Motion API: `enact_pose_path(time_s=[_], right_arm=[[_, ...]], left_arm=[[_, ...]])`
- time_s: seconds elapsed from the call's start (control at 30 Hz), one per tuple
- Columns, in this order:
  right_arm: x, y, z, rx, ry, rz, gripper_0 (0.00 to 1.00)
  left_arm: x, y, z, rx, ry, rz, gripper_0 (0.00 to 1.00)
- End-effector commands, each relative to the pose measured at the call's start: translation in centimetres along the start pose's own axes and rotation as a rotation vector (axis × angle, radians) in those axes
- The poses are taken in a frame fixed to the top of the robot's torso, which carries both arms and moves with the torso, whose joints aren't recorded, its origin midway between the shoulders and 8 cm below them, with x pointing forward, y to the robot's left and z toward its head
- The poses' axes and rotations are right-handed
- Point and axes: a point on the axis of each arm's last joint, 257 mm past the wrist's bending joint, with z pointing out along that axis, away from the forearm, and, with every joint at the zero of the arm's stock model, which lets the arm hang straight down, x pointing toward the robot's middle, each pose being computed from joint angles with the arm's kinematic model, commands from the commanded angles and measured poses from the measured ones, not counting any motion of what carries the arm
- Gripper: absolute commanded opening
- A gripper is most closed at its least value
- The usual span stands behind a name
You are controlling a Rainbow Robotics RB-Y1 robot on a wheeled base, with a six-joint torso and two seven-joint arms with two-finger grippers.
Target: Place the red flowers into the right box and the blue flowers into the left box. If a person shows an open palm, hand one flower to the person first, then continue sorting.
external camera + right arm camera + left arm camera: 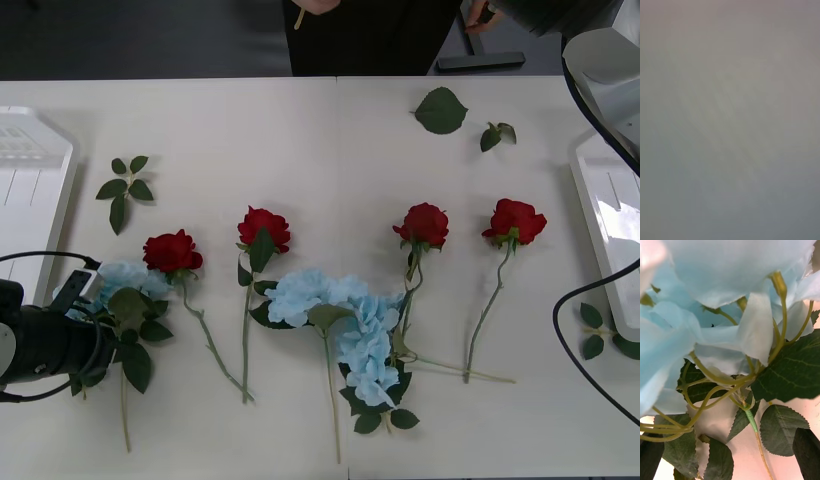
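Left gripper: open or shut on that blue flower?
Open: left gripper fingers sit at both corners, blue flower stem between them, ungripped.

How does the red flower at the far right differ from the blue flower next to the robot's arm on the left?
The far-right red flower has a small, tight, dark red head; the leftmost blue flower has a bigger, fluffy, pale blue one. The red flower's stem crosses another flower's stem; the blue flower lies against another red rose, with the left gripper at its leaves. The blue flower's leaves are broader. Both lie flat on the table, heads away from the robot.
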Motion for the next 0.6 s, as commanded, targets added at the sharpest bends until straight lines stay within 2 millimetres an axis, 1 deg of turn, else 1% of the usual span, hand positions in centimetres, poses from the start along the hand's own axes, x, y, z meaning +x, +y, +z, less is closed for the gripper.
enact_pose_path(time_s=[0.03, 0.13, 0.23, 0.27, 0.3, 0.33, 0.43, 0.47, 0.5, 0.57, 0.6], right_arm=[[-3.7, 1.7, 1.2, -0.039, -0.072, -0.008, 0.0], [-3.8, 1.9, 1.2, -0.044, -0.075, -0.001, 0.0], [-3.8, 1.9, 1.2, -0.044, -0.075, 0.007, 0.2], [-4.0, 2.0, 1.2, -0.048, -0.079, 0.014, 0.29], [-4.0, 2.0, 1.2, -0.049, -0.079, 0.02, 0.35], [-4.0, 2.2, 1.2, -0.055, -0.081, 0.034, 0.49], [-3.8, 2.6, 1.2, -0.068, -0.082, 0.077, 0.74], [-3.7, 2.8, 1.3, -0.074, -0.082, 0.09, 0.8], [-3.7, 2.8, 1.3, -0.076, -0.082, 0.095, 0.83], [-3.7, 2.9, 1.3, -0.078, -0.082, 0.094, 0.87], [-3.7, 2.8, 1.3, -0.076, -0.081, 0.095, 0.87]], left_arm=[[-1.6, -0.7, 0.0, 0.008, -0.033, -0.053, 1.0], [-1.6, -0.7, 0.0, 0.008, -0.033, -0.053, 1.0], [-1.6, -0.7, 0.0, 0.008, -0.033, -0.053, 1.0], [-1.6, -0.7, 0.0, 0.008, -0.033, -0.053, 1.0], [-1.6, -0.7, 0.0, 0.008, -0.033, -0.053, 1.0], [-1.6, -0.7, 0.0, 0.008, -0.033, -0.053, 1.0], [-1.6, -0.7, 0.0, 0.008, -0.033, -0.053, 1.0], [-1.6, -0.7, 0.0, 0.008, -0.033, -0.053, 1.0], [-1.6, -0.7, 0.0, 0.008, -0.033, -0.053, 1.0], [-1.6, -0.7, 0.0, 0.008, -0.033, -0.053, 1.0], [-1.6, -0.7, 0.0, 0.008, -0.033, -0.053, 1.0]])
